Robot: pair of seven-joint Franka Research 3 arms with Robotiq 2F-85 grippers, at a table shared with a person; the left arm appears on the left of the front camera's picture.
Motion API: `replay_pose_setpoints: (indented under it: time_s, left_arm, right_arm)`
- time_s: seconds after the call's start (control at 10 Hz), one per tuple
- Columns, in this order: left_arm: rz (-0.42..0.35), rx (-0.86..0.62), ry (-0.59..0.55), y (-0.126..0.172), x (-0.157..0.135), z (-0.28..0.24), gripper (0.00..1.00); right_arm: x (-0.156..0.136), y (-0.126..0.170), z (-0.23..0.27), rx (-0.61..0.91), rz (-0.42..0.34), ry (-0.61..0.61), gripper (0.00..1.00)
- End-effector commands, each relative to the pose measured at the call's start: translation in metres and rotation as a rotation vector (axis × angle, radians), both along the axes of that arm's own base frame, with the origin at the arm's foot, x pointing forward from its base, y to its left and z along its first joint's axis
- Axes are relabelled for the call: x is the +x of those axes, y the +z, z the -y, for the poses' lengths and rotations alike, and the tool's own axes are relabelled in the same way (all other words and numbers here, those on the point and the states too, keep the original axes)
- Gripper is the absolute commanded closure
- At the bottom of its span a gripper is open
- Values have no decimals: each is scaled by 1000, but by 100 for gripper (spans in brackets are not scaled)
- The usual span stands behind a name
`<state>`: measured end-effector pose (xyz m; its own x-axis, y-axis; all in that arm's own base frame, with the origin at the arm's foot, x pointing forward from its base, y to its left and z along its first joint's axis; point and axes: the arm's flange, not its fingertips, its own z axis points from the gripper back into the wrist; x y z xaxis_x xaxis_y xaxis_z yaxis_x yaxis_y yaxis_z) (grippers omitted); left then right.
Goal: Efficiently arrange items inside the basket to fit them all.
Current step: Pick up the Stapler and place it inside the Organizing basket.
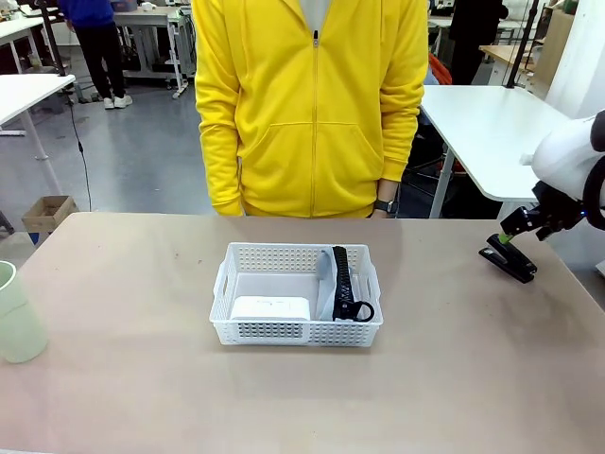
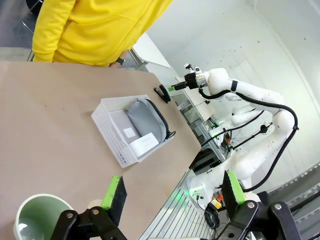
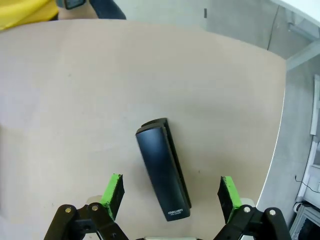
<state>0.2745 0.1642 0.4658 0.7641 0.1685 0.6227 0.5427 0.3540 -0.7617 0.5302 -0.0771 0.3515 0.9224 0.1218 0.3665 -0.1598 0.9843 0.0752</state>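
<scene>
Workshop benches and white tables stand behind a tan table [image 1: 454, 378], with a person [image 1: 312, 104] in a yellow hoodie at its far side. At mid-table sits the basket [image 1: 284, 331], its long side toward the robot, and it holds 2 items. The box [image 1: 271, 307] lies flat in the near left corner, against the front wall. The pouch [image 1: 342, 284] leans along the right wall, running from the far end to the near end, its black band uppermost and its loop at the near right corner. Box and pouch sit just beside each other; whether they touch I cannot tell. The basket's far left part shows bare floor. The other 2 items are outside it. The stapler [image 3: 162, 167] lies flat on the table, well to the right of the basket and near the right edge. The right gripper [image 1: 509, 235] hovers just over it with its jaws spread wide, 1 green pad on each side of the stapler and a gap of table showing between pad and stapler on both sides, so nothing is gripped. The cup [image 1: 17, 317] stands upright at the table's left edge, well apart from the basket. The left gripper [image 2: 172, 195] hangs near and above the cup, jaws likewise wide apart and holding nothing.
</scene>
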Motion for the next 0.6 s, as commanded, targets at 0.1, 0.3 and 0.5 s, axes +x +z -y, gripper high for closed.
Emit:
replay_pose_setpoints:
  time_s: [0.1,0.3,0.5]
  left_arm:
    - [10,-17,0,4,-1,1,0]
    - [10,-17,0,4,-1,1,0]
    - [10,-17,0,4,-1,1,0]
  right_arm:
    - [0,0,0,0,0,0,0]
    - [-3,2,1,-26,6,134,0]
    - [1,-7,1,-77,-24,417,0]
